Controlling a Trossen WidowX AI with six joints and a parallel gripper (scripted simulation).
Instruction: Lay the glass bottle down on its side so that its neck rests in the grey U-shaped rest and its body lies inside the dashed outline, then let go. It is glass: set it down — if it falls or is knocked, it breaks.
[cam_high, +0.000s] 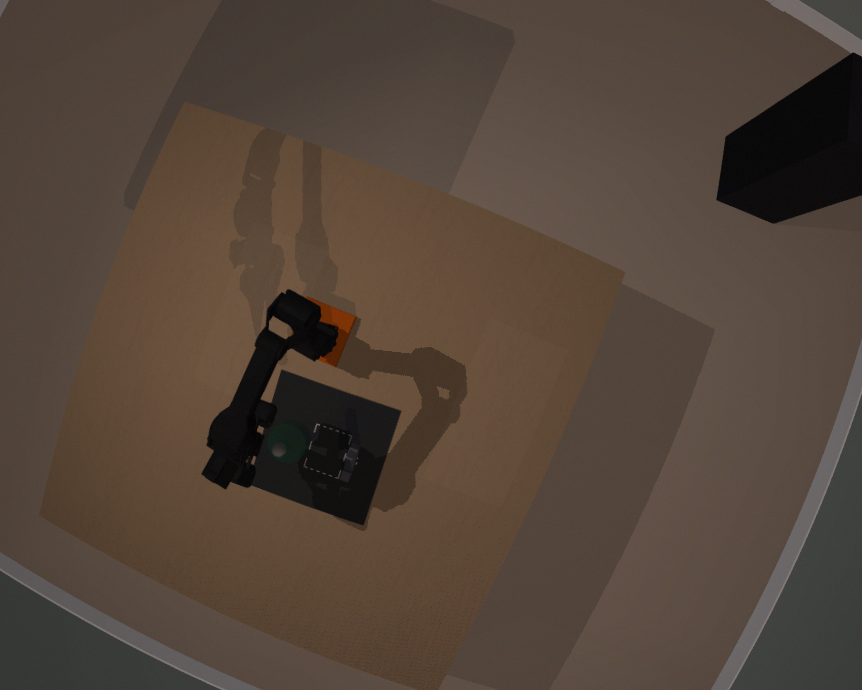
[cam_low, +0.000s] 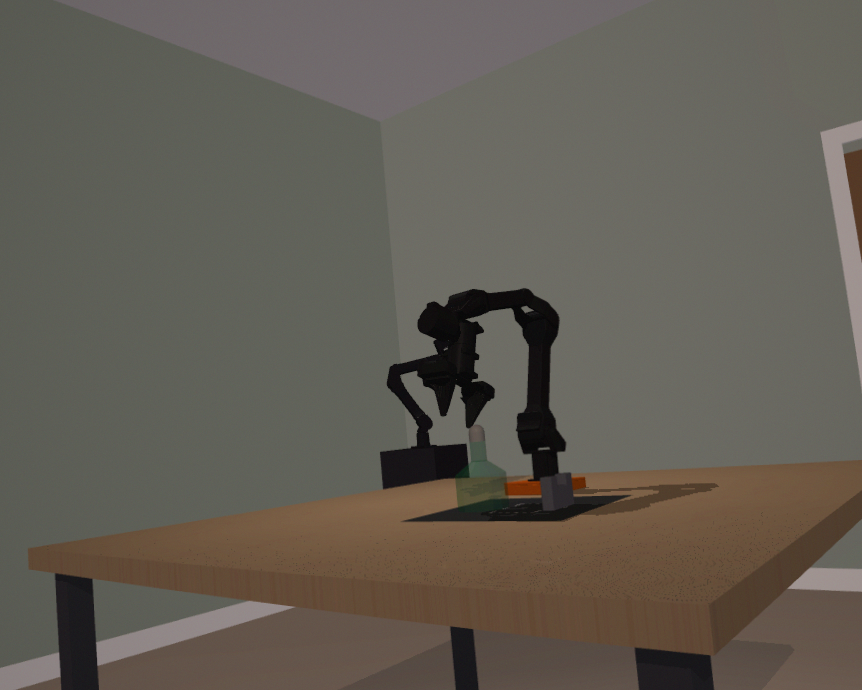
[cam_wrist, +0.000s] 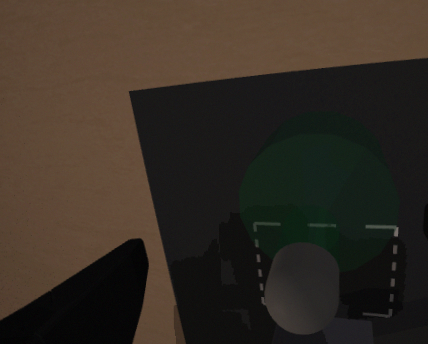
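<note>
We see the glass bottle (cam_high: 289, 440) (cam_low: 480, 480) (cam_wrist: 320, 185) standing upright on the dark mat (cam_high: 373, 460) (cam_low: 438, 515) (cam_wrist: 190, 130), green and see-through, with a pale rounded cap (cam_high: 278, 449) (cam_low: 476, 433) (cam_wrist: 303, 288) at the top of its neck. From above, it stands near the mat's left edge, beside the dashed outline (cam_high: 332, 426) (cam_low: 514, 509) (cam_wrist: 321, 225) rather than lying in it. The grey U-shaped rest (cam_high: 350, 462) (cam_low: 557, 491) (cam_wrist: 348, 331) stands at the far side of the outline from the bottle, toward the mat's right edge, and the neck is not in it. Our hand (cam_high: 260, 442) (cam_low: 456, 420) is spread wide with nothing between its fingers; in the exterior view it hangs above the bottle, its tips pointing down, one of them close over the cap. We cannot tell from that view whether this tip touches the cap. In the wrist view one dark finger (cam_wrist: 127, 270) reaches in from the lower left corner. The black arm (cam_high: 251, 381) (cam_low: 538, 366) rises from the orange base plate (cam_high: 346, 327) (cam_low: 577, 482), which sits just beyond the mat's upper edge as seen from above. The mat lies on the wooden surface (cam_high: 467, 287) (cam_low: 359, 568) (cam_wrist: 65, 100), nearer its right edge than its left in the top view.
</note>
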